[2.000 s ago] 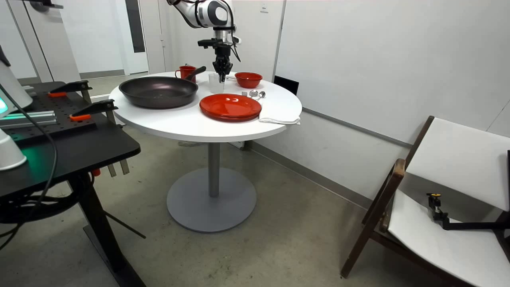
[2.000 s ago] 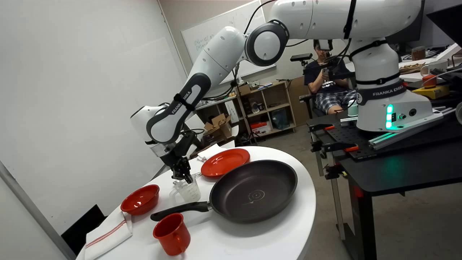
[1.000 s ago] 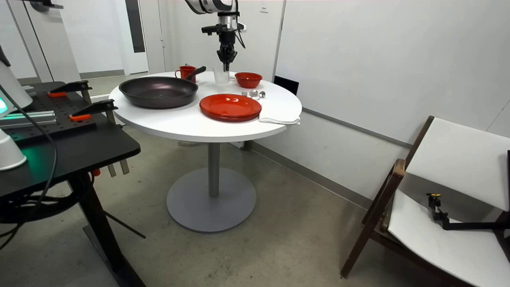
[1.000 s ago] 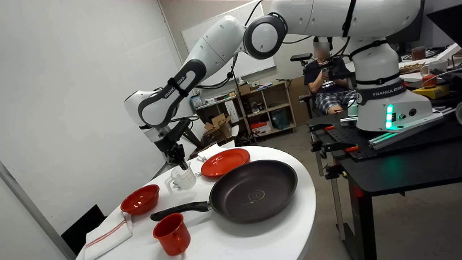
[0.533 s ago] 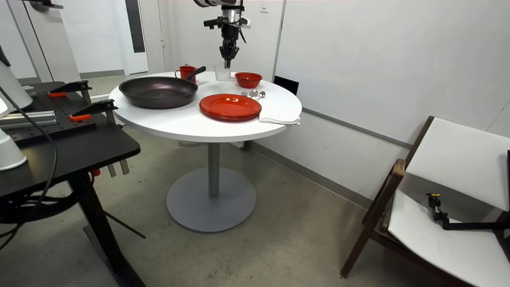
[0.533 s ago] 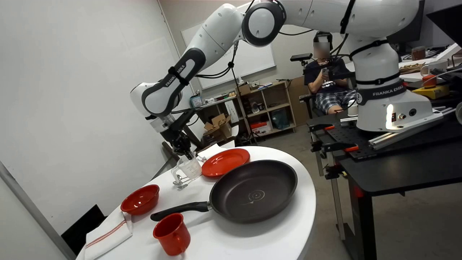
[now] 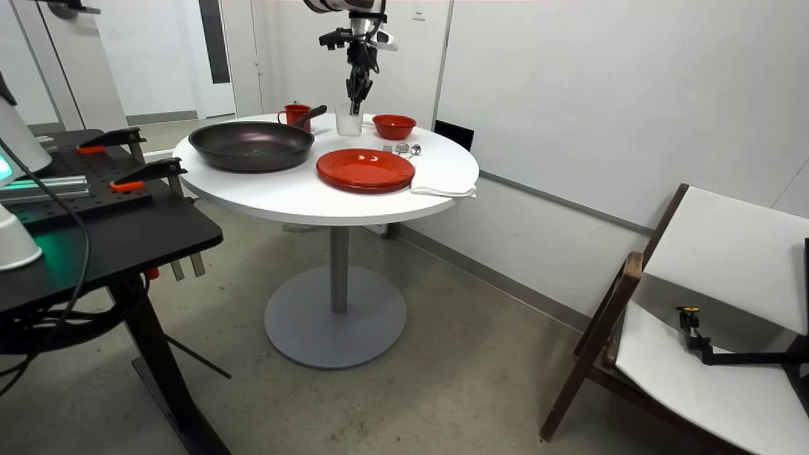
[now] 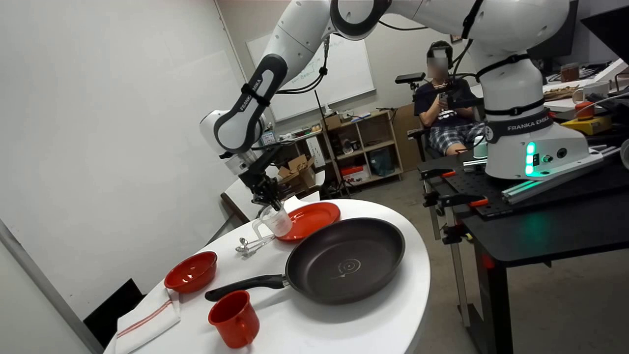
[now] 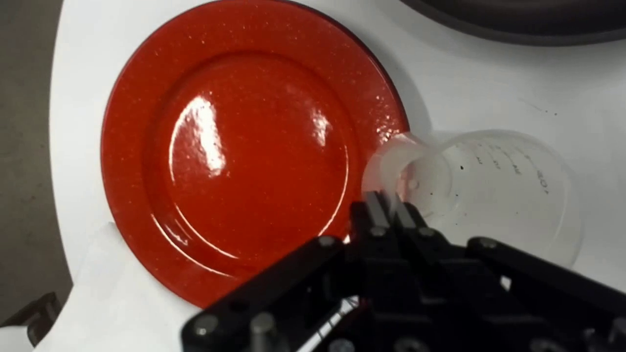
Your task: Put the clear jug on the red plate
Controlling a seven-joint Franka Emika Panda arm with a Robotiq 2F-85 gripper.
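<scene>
The clear jug (image 7: 346,123) is held in the air, beyond the red plate (image 7: 366,167) in this exterior view. In an exterior view the jug (image 8: 278,222) overlaps the near edge of the red plate (image 8: 317,220) and leans slightly, its handle away from the plate. My gripper (image 8: 278,205) is shut on the jug's wall at the rim. In the wrist view the fingertips (image 9: 390,208) pinch the jug (image 9: 513,200), which hangs mostly beside the plate (image 9: 259,156) and overlaps its right edge. The plate lies flat; the gripper hides part of it in the wrist view.
A black pan (image 8: 346,265) stands close to the plate, its handle pointing outward. A red bowl (image 8: 191,272), a red cup (image 8: 235,319), metal utensils (image 8: 249,247) and a striped napkin (image 8: 149,320) lie on the round white table (image 7: 265,196). A white napkin (image 7: 445,177) lies by the plate.
My gripper has lifted the jug off the table and carried it away from the pan handle to the plate's edge. In the last half second it moved nearer the plate and tilted slightly.
</scene>
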